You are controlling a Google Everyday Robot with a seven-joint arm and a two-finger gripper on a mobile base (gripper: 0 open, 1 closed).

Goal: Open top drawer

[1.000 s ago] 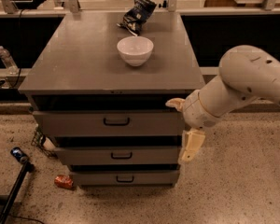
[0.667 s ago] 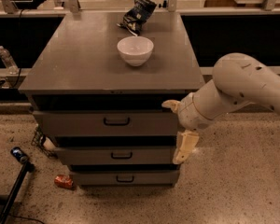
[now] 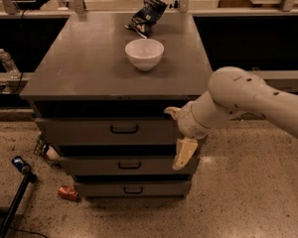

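The gripper (image 3: 173, 137) is hovering in front of the right end of the top drawer (image 3: 89, 131), its two pale fingers (image 3: 184, 152) standing spread wide and grasping nothing. The drawer is sitting just under the cabinet (image 3: 79, 63) top, where a white bowl (image 3: 144, 53) and a crumpled bag (image 3: 146, 15) are resting, and its dark handle (image 3: 124, 129) is lying left of the gripper.
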